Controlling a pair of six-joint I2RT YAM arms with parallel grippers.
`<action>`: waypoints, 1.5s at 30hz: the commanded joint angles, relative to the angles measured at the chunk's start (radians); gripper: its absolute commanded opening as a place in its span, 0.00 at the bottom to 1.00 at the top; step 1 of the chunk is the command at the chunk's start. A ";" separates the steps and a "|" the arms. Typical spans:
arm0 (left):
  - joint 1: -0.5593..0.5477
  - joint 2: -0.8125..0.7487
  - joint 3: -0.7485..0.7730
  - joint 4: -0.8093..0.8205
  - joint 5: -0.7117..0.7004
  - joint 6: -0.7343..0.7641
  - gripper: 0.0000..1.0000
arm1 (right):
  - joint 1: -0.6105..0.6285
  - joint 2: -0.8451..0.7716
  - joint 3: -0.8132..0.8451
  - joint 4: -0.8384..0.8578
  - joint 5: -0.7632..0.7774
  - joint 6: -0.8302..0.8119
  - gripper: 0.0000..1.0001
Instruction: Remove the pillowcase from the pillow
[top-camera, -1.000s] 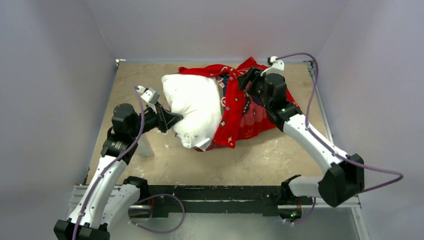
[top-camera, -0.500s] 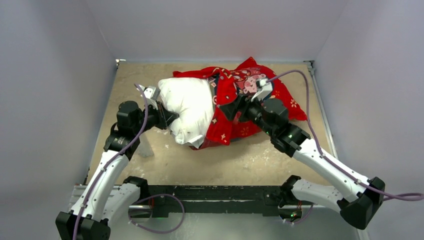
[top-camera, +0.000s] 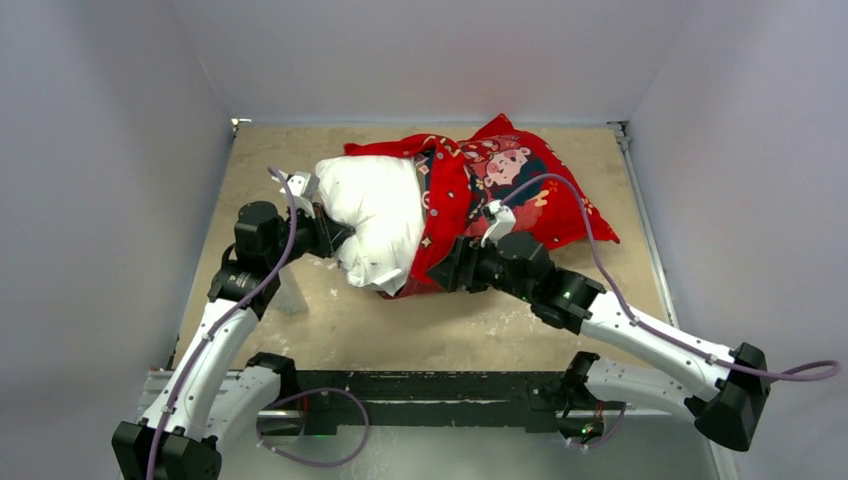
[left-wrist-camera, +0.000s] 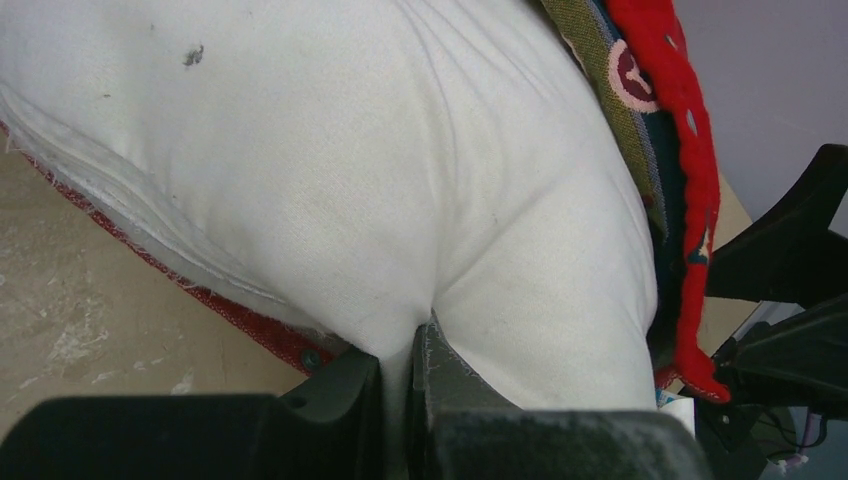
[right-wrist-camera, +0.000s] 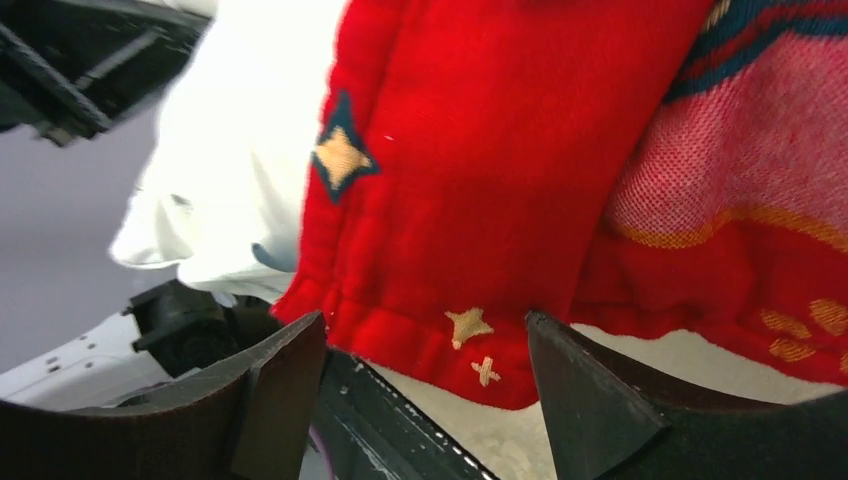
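Roughly half done | pillow (top-camera: 375, 215) is bared and pinched by left fingers (left-wrist-camera: 340, 390) | pillowcase (top-camera: 500, 185) is yet to be drawn off the rest | right fingers (right-wrist-camera: 280, 390) are spread wide at its near hem

bright red pillowcase (top-camera: 545, 205) with gold stars, plain white speckled pillow (top-camera: 378, 205).

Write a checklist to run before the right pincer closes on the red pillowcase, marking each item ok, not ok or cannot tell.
1. Anchor: left pincer shut on the pillow: ok.
2. Opening: right pincer open: ok.
3. Aim: pillowcase hem at the right pincer's gap: ok.
4. Progress: pillow end by the left pincer bare: ok.
5. Finish: pillowcase fully off: not ok.
6. Depth: both cloth layers within the grip: cannot tell.
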 joint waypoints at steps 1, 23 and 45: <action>0.011 -0.014 0.049 0.079 -0.009 -0.002 0.00 | 0.023 0.041 -0.047 0.062 -0.011 0.053 0.75; 0.011 0.052 0.508 -0.303 -0.257 -0.162 0.00 | -0.167 0.025 -0.182 0.030 0.343 0.435 0.00; 0.011 -0.210 0.217 -0.410 0.103 -0.217 0.00 | -0.257 -0.135 0.040 0.092 0.248 0.068 0.66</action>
